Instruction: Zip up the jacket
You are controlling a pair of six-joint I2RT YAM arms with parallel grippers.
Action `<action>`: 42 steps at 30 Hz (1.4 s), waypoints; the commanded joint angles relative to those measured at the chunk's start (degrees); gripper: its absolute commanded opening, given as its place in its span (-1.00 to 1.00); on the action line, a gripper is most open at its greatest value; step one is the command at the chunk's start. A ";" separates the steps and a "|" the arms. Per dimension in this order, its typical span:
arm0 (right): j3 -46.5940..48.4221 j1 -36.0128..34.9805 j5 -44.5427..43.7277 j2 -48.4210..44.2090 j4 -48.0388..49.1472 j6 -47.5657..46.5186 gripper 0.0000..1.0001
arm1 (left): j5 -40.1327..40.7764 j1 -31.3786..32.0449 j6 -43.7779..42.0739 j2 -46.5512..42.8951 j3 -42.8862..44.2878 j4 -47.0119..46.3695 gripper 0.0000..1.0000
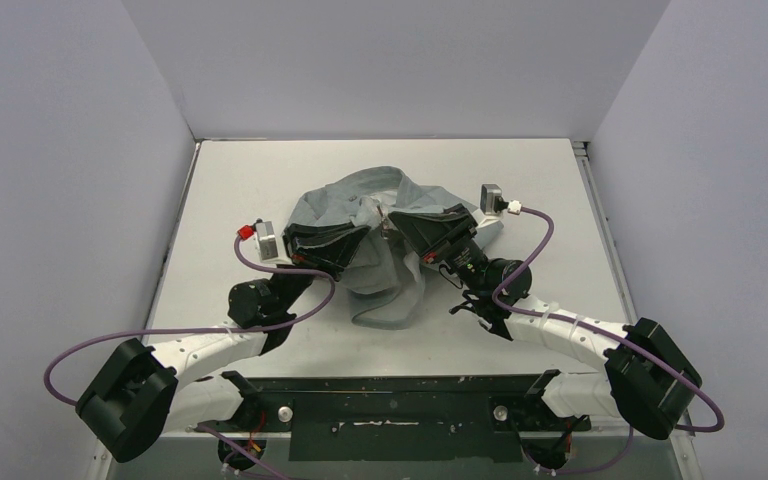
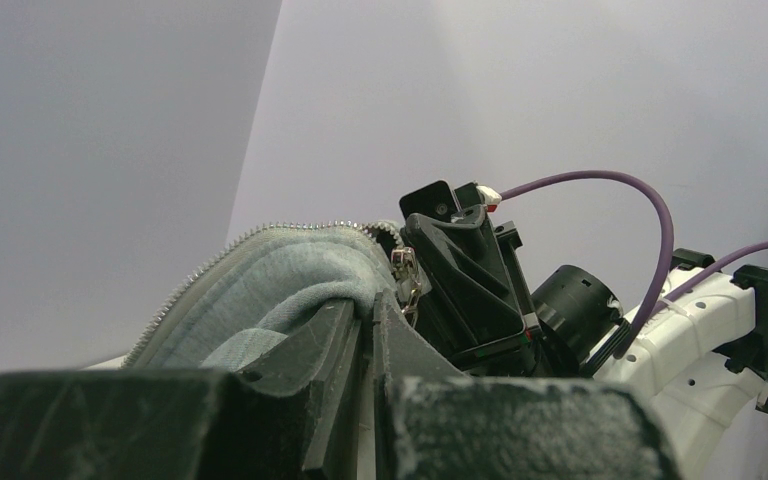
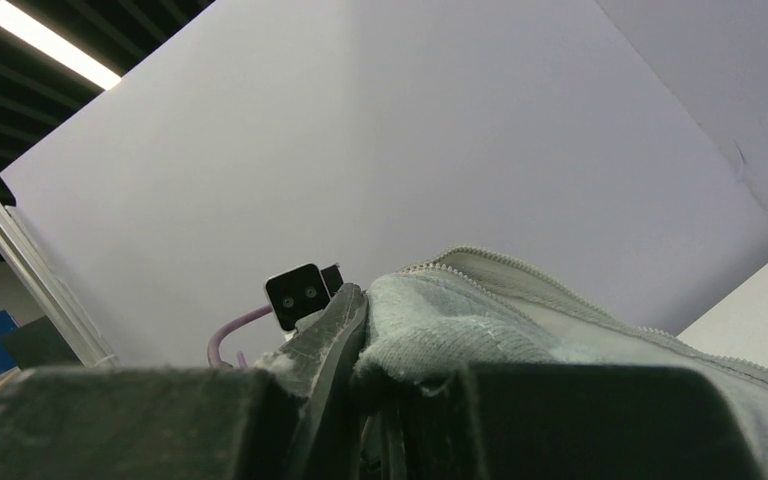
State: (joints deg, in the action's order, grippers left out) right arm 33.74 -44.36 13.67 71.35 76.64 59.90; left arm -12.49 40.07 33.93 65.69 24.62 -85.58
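The light grey jacket (image 1: pixel 380 262) lies bunched in the middle of the table, its upper part lifted between both arms. My left gripper (image 1: pixel 358 240) is shut on a fold of the jacket's front edge (image 2: pixel 290 280), with a row of zipper teeth (image 2: pixel 210 262) running down its left side. A small metal zipper pull (image 2: pixel 407 282) hangs just past my left fingertips, against the black body of the right gripper (image 2: pixel 465 275). My right gripper (image 1: pixel 405 224) is shut on the other front edge (image 3: pixel 460 320), where pale zipper teeth (image 3: pixel 530 268) run off to the right. The two grippers meet nearly tip to tip.
The white table (image 1: pixel 240 180) is walled in by grey panels at the back and both sides. A loose part of the jacket (image 1: pixel 390 310) hangs toward the near edge. Purple cables (image 1: pixel 260 268) loop off both wrists. The left wrist camera (image 3: pixel 295 295) shows beyond my right fingers.
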 commanded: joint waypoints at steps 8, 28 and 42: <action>0.74 -0.38 -2.62 -1.00 3.76 0.70 -1.00 | -2.70 0.49 0.72 -0.08 0.32 -14.96 -1.00; 0.30 0.15 1.48 -0.91 5.16 3.07 -1.00 | 3.88 0.53 -1.50 -2.58 0.48 -15.14 -1.00; 0.37 0.15 1.61 0.54 5.91 3.99 -1.00 | 1.82 0.52 -0.67 -2.38 1.52 -15.05 -1.00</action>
State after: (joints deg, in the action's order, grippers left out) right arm 33.71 -44.29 14.39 71.92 77.12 63.16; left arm -9.45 40.36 33.39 64.62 23.40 -85.69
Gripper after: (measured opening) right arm 0.082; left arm 0.046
